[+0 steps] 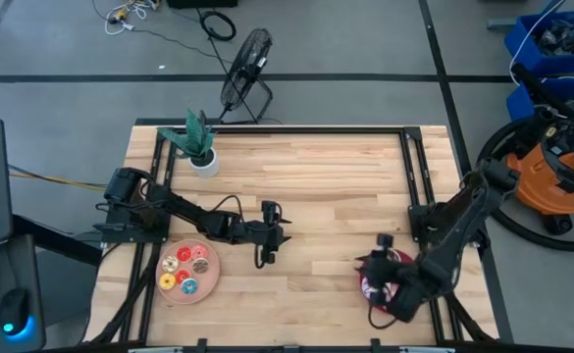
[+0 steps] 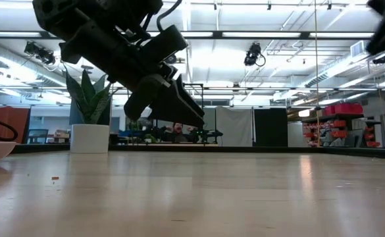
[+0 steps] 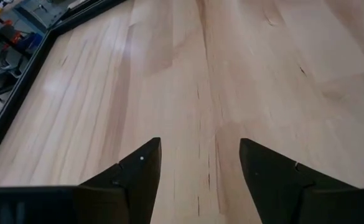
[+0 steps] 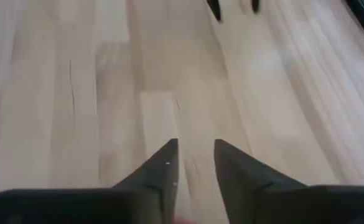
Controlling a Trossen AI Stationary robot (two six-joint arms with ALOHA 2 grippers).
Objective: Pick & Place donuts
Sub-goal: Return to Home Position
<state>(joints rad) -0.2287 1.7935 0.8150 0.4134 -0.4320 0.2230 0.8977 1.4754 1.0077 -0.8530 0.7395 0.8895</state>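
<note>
Small donuts (image 1: 183, 257) lie on the light pink plate (image 1: 212, 277) at the table's (image 1: 326, 176) near left. Just right of it, the left gripper (image 3: 199, 143) hovers, fingers spread and empty. The right gripper (image 4: 195, 143), fingers narrowly parted and empty, hangs over the dark pink plate (image 1: 365, 277), which its arm largely hides.

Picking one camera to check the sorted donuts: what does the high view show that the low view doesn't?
Only the high view shows the small donuts on the light pink plate, and the dark pink plate under the right arm, by the open right hand. Only the low view shows the room's ceiling lights. Both show the potted plant, the table, the light plate's rim and the open left hand above the wood.
</note>
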